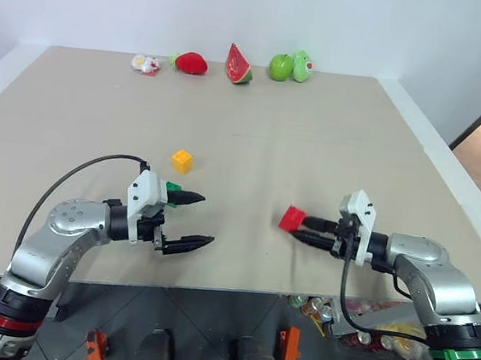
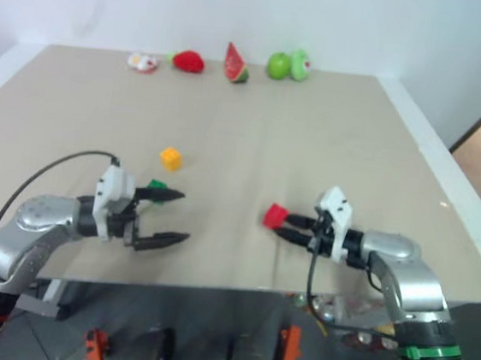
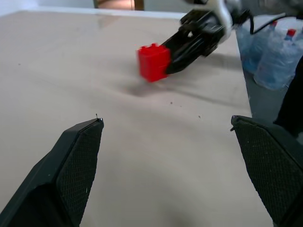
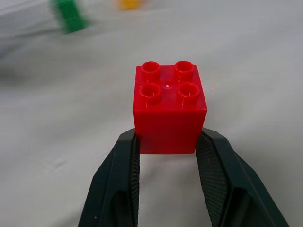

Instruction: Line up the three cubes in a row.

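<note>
Right wrist view gives me the red cube (image 4: 169,112) clamped between my right gripper (image 4: 168,142) fingers, studs up, no lettering I can read. Head view shows it lifted off the table (image 1: 314,136). My left gripper (image 1: 195,220) gapes wide, green cube (image 1: 173,189) beside it, yellow cube (image 1: 181,161) beyond.

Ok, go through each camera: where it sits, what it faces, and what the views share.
Left eye and right eye: on the head, looking down over the table; both arms show.
Left wrist: behind the open left gripper, facing the red cube.
Right wrist: behind the right gripper, shut on the red cube.
Shared: the red cube is in all four; the green cube and yellow cube in three.
</note>
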Controlling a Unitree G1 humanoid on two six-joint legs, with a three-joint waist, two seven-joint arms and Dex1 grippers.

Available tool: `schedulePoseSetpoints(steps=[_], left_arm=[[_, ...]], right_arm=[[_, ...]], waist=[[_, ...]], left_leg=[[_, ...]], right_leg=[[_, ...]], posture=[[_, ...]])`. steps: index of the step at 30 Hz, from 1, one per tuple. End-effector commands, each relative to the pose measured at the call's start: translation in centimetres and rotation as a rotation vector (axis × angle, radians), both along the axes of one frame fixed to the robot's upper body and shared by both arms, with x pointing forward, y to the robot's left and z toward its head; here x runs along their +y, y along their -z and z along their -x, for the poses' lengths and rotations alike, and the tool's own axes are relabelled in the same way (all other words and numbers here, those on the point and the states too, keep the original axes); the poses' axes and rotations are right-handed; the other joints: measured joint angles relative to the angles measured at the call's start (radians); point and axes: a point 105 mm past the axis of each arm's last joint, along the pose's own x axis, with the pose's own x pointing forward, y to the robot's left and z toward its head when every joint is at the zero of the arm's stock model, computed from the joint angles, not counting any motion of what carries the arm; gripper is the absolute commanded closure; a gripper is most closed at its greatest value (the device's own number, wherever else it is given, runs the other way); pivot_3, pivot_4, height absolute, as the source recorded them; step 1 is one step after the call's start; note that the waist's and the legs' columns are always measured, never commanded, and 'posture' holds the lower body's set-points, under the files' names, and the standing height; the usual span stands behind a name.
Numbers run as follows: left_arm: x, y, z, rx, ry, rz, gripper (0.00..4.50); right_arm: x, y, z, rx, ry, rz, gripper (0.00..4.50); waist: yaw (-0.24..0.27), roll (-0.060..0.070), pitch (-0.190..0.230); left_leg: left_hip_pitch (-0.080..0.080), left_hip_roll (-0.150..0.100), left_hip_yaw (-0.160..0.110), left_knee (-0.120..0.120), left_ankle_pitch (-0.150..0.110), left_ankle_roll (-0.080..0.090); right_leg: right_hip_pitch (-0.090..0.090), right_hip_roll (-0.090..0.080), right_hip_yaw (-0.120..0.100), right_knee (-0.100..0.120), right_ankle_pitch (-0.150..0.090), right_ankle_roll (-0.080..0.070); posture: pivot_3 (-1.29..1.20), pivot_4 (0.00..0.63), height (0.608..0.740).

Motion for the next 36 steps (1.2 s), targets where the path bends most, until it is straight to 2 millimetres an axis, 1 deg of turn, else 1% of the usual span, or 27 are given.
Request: schedulePoseSetpoints(steps=[1, 4, 8, 11, 16, 24, 36], left_arm=[[0.8, -0.6, 0.7, -0.011, 0.019, -0.015, 0.00], [1.8, -0.3, 0.9, 0.012, -0.014, -0.028, 0.00], [2.5, -0.1, 1.4, 0.022, -0.040, -0.038, 0.00], [3.0, -0.2, 1.8, 0.025, -0.059, -0.046, 0.00], [3.9, -0.6, 2.2, 0.018, -0.112, -0.055, 0.00], [4.8, -0.9, 3.0, 0.022, -0.161, -0.060, 0.00], [4.5, -1.0, 2.9, 0.027, -0.177, -0.047, 0.00]], right_arm=[[0.3, -1.4, 0.0, -0.026, -0.150, 0.011, 3.35], [1.0, -1.1, -1.2, -0.060, -0.221, 0.059, 3.35], [2.1, -0.8, -1.7, -0.096, -0.322, 0.073, 3.35], [2.4, -0.7, -1.9, -0.102, -0.376, 0.092, 3.35], [1.8, 0.0, -2.2, -0.127, -0.455, 0.179, 3.35], [0.5, 0.3, -2.2, -0.128, -0.493, 0.229, 3.35], [0.0, -0.1, -2.3, -0.107, -0.499, 0.233, 3.35]], waist=[[-0.003, 0.000, 0.000], [-0.008, 0.000, 0.000], [-0.004, 0.000, 0.000], [0.000, 0.000, 0.000], [0.001, 0.000, 0.000], [0.000, 0.000, 0.000], [0.000, 0.000, 0.000]], left_leg=[[0.001, 0.000, 0.000, 0.000, 0.000, 0.000], [0.002, 0.000, 0.000, 0.001, 0.000, 0.000], [0.002, 0.002, 0.000, 0.001, 0.000, 0.000], [0.000, 0.002, 0.000, 0.001, 0.000, 0.000], [0.000, 0.002, 0.000, 0.001, 0.000, 0.000], [0.001, 0.002, 0.000, 0.001, 0.000, 0.000], [0.001, 0.002, 0.000, 0.001, 0.000, 0.000]], right_leg=[[0.000, 0.000, 0.000, 0.000, 0.001, -0.001], [-0.001, 0.000, 0.000, 0.000, 0.003, -0.003], [-0.001, 0.002, -0.001, 0.000, 0.004, -0.004], [-0.001, 0.002, -0.001, 0.000, 0.003, -0.003], [-0.001, 0.001, 0.000, 0.000, 0.002, -0.003], [-0.001, 0.001, 0.000, 0.000, 0.003, -0.004], [-0.001, 0.001, 0.000, 0.000, 0.003, -0.004]], posture=[[0.00, 0.150, 0.740], [0.00, 0.150, 0.740], [0.00, 0.150, 0.740], [0.00, 0.150, 0.740], [0.00, 0.150, 0.740], [0.00, 0.150, 0.740], [0.00, 0.150, 0.740]])
